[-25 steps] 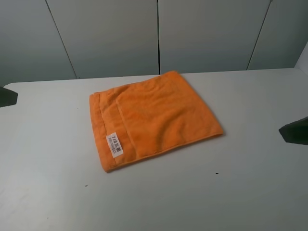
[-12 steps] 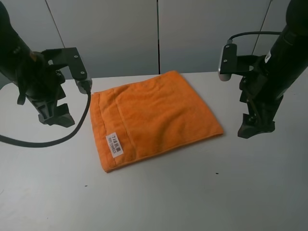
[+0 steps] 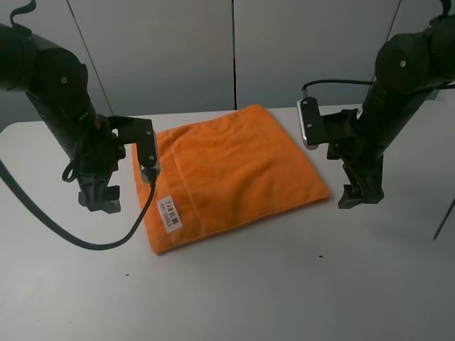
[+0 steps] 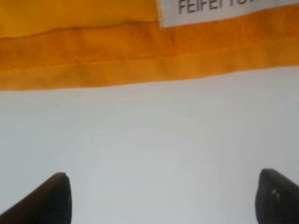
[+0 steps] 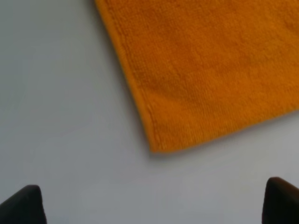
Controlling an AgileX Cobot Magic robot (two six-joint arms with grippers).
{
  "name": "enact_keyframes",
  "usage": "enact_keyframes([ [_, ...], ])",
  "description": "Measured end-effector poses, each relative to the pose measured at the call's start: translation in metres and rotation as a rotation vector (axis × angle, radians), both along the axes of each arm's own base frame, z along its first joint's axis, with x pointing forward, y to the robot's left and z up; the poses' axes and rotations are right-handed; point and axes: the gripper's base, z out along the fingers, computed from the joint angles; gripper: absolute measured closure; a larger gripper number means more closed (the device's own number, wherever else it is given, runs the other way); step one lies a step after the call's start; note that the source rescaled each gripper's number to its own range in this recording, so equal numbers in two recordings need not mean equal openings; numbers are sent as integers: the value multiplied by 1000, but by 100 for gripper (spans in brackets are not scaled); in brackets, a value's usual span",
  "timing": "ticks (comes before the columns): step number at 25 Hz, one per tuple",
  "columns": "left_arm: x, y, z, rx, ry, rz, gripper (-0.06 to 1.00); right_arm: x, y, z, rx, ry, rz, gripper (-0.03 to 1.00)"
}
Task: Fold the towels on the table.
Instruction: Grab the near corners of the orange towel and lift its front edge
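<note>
The orange towel [image 3: 227, 170] lies flat on the white table [image 3: 298, 284], with its white label [image 3: 168, 212] near the left hemmed edge. My left gripper [image 3: 99, 199] is low over the table just left of that hem. In the left wrist view it is open and empty [image 4: 163, 205], with the hem [image 4: 140, 51] and the label [image 4: 219, 9] ahead of its fingertips [image 4: 51, 200]. My right gripper [image 3: 359, 195] is just right of the towel's near right corner. In the right wrist view it is open and empty [image 5: 152, 207], facing that corner [image 5: 159, 140].
Grey wall panels [image 3: 234, 50] stand behind the table's back edge. A black cable [image 3: 106, 245] loops from the left arm over the table. A thin cable [image 3: 444, 217] hangs at the far right. Tiny dark specks [image 3: 320, 256] dot the tabletop.
Both arms have come into view from the sides and moved inward and down. The left gripper now sits by the towel's left hem, the right by its right corner. The towel has not moved.
</note>
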Motion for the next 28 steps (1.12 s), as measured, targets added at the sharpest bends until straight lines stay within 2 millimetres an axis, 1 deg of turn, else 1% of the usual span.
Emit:
enact_keyframes([
  [2,-2,-5,-2,-30,20,-8,-6,4,1,-6,-8,8,32,-3],
  [7,-8,-25,-4,-94,21,-59,-6,16,5,-21,-22,35,65,-3],
  [9,-9,-30,-12,-92,41,-64,-6,17,6,-31,-34,59,96,-3],
  [12,-9,-33,-26,-97,87,-26,-6,17,6,-40,-47,89,133,-3],
  [14,-9,-36,-33,-129,109,11,-6,16,6,-43,-51,99,146,-3],
  [17,-10,-41,-33,-183,119,43,-6,16,6,-46,-55,107,158,-3],
  [21,-10,-42,-33,-195,123,46,-6,16,6,-46,-52,108,168,-3],
  [28,-10,-42,-33,-195,126,47,-6,16,6,-53,-56,129,202,-3],
])
